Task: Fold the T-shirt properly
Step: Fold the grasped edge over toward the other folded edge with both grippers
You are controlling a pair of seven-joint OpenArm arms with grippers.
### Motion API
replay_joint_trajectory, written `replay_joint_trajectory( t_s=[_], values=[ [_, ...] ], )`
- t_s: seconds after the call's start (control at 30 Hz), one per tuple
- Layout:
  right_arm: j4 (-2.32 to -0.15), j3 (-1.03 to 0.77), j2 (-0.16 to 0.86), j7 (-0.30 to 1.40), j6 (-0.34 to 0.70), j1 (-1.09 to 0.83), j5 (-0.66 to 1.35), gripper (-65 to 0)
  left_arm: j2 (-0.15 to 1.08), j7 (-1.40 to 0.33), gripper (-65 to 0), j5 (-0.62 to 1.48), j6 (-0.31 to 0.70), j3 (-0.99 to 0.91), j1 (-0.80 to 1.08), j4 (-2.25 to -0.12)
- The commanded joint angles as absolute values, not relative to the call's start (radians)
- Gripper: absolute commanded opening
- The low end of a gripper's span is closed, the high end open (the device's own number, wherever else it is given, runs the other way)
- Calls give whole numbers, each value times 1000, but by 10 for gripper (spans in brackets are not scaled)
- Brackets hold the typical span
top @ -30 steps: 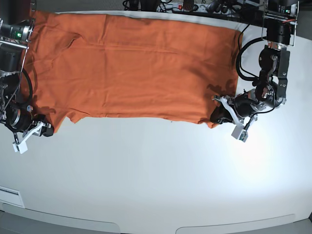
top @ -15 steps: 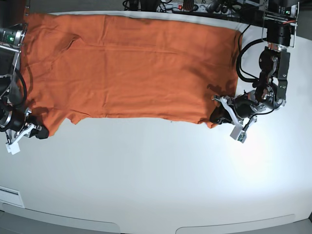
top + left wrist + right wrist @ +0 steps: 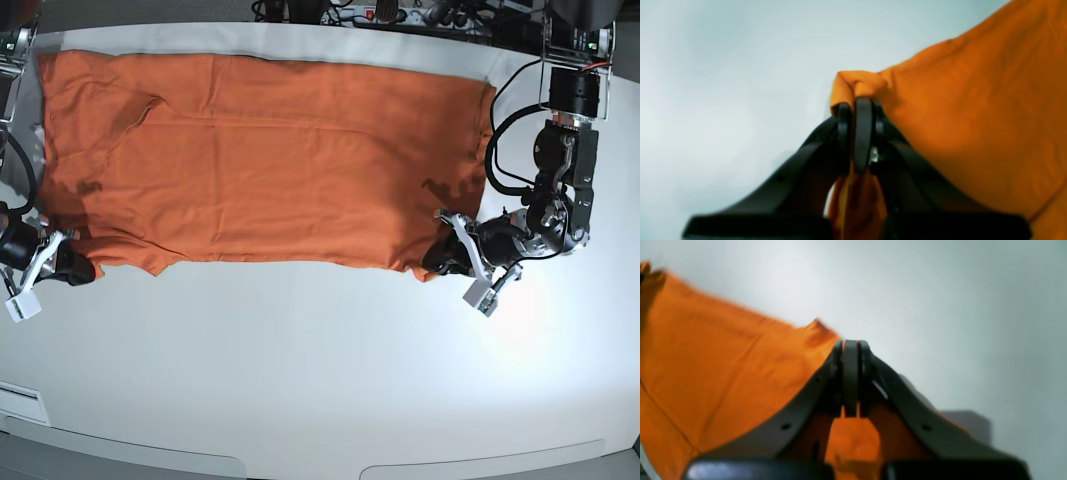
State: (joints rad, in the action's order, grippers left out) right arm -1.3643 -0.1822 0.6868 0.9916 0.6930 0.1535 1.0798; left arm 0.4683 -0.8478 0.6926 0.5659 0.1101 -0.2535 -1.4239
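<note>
Both tools clamped on orange T-shirt (image 3: 260, 160), spread flat across far half of white surface (image 3: 320, 370).
Left tool (image 3: 445, 262) pinches a bunched near corner w/ jaws together; right tool (image 3: 72, 268) grips near edge at opp. end, cloth betw. its pads.

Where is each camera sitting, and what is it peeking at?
Base: high above, looking down at the table, the T-shirt and both arms.
Left wrist: on the left arm, facing its left tool pinching a shirt corner.
Right wrist: on the right arm, facing its right tool shut on the shirt edge.
All views show the orange shirt.
</note>
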Motion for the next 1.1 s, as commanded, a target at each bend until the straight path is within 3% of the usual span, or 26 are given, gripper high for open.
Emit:
replay_joint_trajectory(
  t_s=[0.0,0.2,0.5,1.07],
  values=[
    [-1411,-195,717,967,698,149,1087,-650,482,-847,-650,728,591,102,-277,-1438],
    [-1526,-281,718,962,698,9,1024,-650,533,-958,-650,880,690,102,-248,-1527],
    [-1533,-424,752,999,698,-152,1112,-650,683,-981,-650,959,693,102,-131,-1737],
    [-1651,-434,768,1061,698,-263,1085,-650,810,-1109,-650,1134,698,101,-11,-1907]
  ],
)
